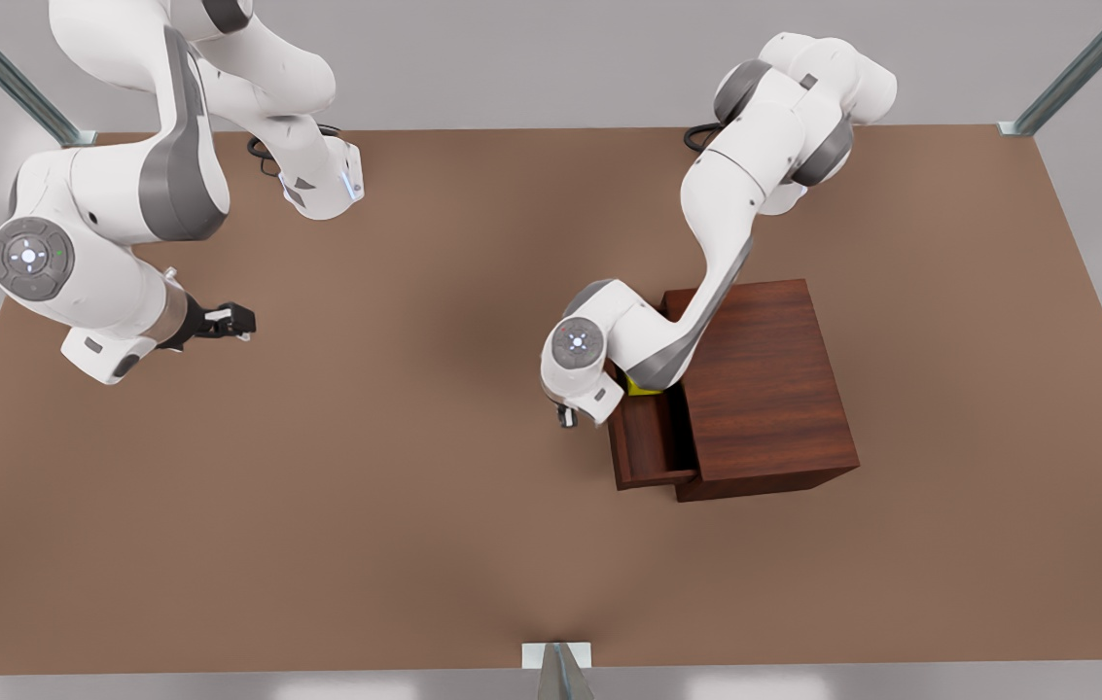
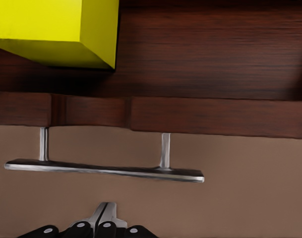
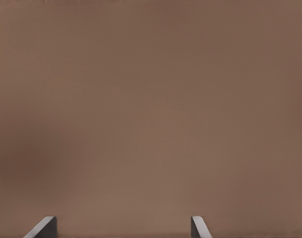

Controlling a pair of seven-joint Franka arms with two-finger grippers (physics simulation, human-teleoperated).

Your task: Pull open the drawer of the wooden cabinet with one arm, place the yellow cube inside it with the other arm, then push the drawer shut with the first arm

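Drawer (image 1: pixel 646 442) pulled out with the yellow cube (image 2: pixel 56 32) lying inside; only the push shut is left

Left jaws (image 2: pixel 102 225), pressed shut on nothing, hang just off the silver handle (image 2: pixel 103 169) at the drawer front, right of centre in the front view beside the wooden cabinet (image 1: pixel 764 389). Right jaws (image 3: pixel 123 228) stand spread and empty over bare bench (image 1: pixel 395 506), at middle left of the front view, waiting well apart. Bench before the drawer front lies open, so the push looks unhindered
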